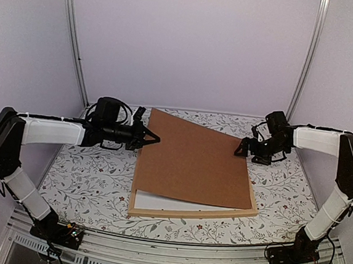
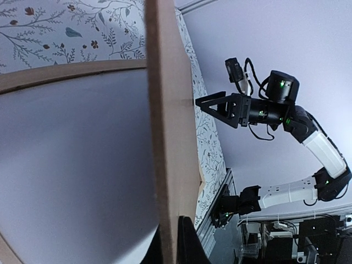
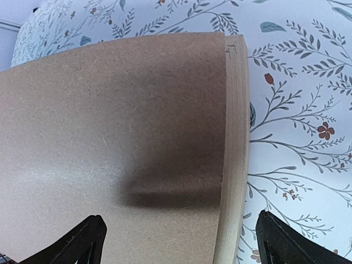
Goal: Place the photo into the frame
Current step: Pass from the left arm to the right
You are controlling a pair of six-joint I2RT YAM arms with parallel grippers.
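Frame (image 1: 191, 213) mostly hidden under board (image 1: 192, 161); left hand (image 1: 155, 138) pinches it; right hand (image 1: 241, 149) spread.

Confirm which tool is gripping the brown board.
The left tool, shut on the backing board's edge; the right tool stands wide open.

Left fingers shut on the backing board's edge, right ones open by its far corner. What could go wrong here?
1. The left fingers pinch only the thin edge of the tilted backing board; it may pivot or slip out.
2. The board lies skewed over the frame, so lowered as is, a corner would likely land on a rail.
3. The open right fingers sit close to the board's corner; swinging it may hit them.
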